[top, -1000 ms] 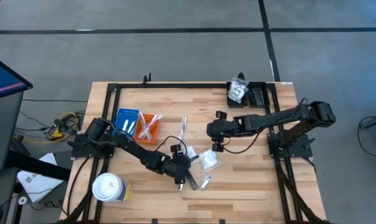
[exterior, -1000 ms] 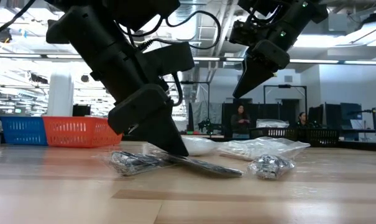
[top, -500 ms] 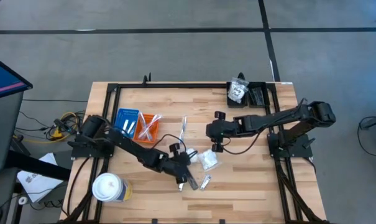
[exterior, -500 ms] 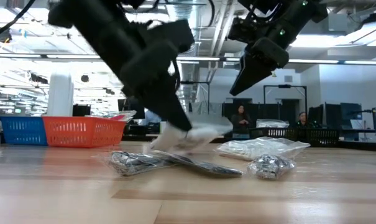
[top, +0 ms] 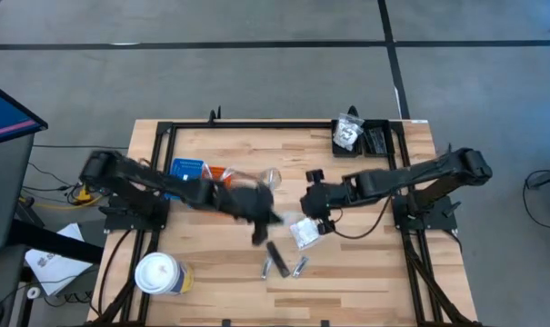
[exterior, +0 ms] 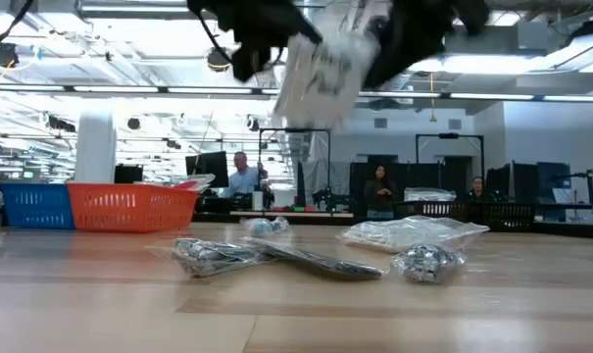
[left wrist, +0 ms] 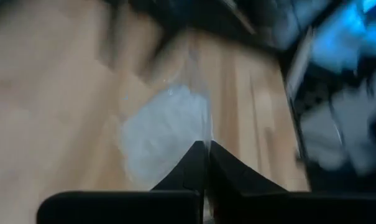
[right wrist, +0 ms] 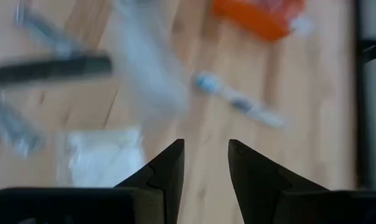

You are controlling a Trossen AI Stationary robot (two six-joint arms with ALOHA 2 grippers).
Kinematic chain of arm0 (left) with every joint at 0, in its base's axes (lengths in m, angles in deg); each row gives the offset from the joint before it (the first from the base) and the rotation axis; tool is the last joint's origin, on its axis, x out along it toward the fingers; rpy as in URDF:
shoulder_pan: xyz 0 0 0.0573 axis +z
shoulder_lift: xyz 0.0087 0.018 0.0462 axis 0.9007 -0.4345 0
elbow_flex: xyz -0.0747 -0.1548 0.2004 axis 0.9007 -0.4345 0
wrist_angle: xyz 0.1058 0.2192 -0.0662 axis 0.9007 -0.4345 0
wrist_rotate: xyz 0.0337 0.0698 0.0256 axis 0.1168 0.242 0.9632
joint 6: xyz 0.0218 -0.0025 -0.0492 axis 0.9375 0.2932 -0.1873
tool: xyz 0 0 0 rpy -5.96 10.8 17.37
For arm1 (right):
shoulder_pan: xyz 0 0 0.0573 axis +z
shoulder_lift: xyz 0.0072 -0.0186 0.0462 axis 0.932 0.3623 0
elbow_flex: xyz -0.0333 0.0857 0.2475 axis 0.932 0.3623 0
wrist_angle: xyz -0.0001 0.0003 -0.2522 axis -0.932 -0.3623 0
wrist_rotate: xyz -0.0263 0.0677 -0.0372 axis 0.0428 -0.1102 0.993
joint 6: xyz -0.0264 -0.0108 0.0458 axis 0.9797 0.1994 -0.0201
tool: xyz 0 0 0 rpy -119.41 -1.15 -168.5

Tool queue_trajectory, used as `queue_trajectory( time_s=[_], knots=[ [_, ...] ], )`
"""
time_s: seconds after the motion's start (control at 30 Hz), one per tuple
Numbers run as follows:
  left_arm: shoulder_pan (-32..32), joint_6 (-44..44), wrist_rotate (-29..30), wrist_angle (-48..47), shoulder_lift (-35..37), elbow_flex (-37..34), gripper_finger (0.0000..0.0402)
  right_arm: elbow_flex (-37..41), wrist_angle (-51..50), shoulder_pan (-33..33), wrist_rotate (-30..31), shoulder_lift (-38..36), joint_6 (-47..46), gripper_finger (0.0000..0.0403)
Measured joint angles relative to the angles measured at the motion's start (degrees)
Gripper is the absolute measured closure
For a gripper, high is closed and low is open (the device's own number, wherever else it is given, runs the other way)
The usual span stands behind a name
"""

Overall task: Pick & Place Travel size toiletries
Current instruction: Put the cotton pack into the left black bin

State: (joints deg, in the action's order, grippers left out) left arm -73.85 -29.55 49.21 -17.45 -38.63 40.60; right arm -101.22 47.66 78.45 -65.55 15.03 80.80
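Overhead, the left arm is seen stretched from the tabletop's nine o'clock edge toward its centre, blurred, with the left hand (left wrist: 205, 163) pinched together on a crinkly clear packet with white contents (exterior: 321, 67). That packet is held well above the light wooden slatted tabletop (top: 365, 272), as the level view shows. The right arm is reached in from three o'clock, and the right hand (right wrist: 204, 163) is held partly apart over the boards with nothing between its fingers. Below it a second clear packet of white contents (top: 304, 233) is laid flat, and a flat dark grey stick (top: 277, 253) lies toward six o'clock. An orange ribbed tray (exterior: 131, 208) stands beside a blue ribbed tray (exterior: 23, 205). People are visible in the workshop beyond.
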Motion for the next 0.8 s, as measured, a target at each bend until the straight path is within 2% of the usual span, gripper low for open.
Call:
queue_trajectory(
  time_s=[0.1, 0.27, 0.4, 0.6, 0.67, 0.73, 0.8],
  knots=[
    [3.12, -0.4, 0.27, -1.42, 4.86, -0.15, 0.0401, -6.43, -0.91, -0.97, 0.03, -0.05, -0.18, 0.0285],
    [1.98, -1.88, 0.07, -0.64, 10.52, -6.7, 0.0401, -12.22, -0.43, -1.9, -5.1, -0.07, 3.66, 0.0285],
    [2.21, -2.77, 0.2, 2.85, 13.92, -11.17, 0.0401, -10.96, 4.67, -1.67, -8.94, -0.01, 6.28, 0.0285],
    [3.28, -1.62, -4.42, 2.79, 16.98, -14.04, 0.0401, -10.44, 6.38, 0.16, -9.45, 2.59, 9.53, 0.0285],
    [3.17, -1.21, -5.26, 3.28, 17.02, -13.98, 0.0401, -11.06, 9.08, 0.68, -9.54, 4.4, 10.43, 0.0285],
    [2.86, -0.88, -6.56, 3.57, 17.07, -14.03, 0.0401, -10.36, 6.04, 1.06, -9.48, 5.06, 11.39, 0.0285],
    [2.8, -1.4, -7.48, 2.97, 16.87, -13.94, 0.0401, -10.96, 7.96, 1.32, -8.82, 6.87, 11.55, 0.0285]
  ],
)
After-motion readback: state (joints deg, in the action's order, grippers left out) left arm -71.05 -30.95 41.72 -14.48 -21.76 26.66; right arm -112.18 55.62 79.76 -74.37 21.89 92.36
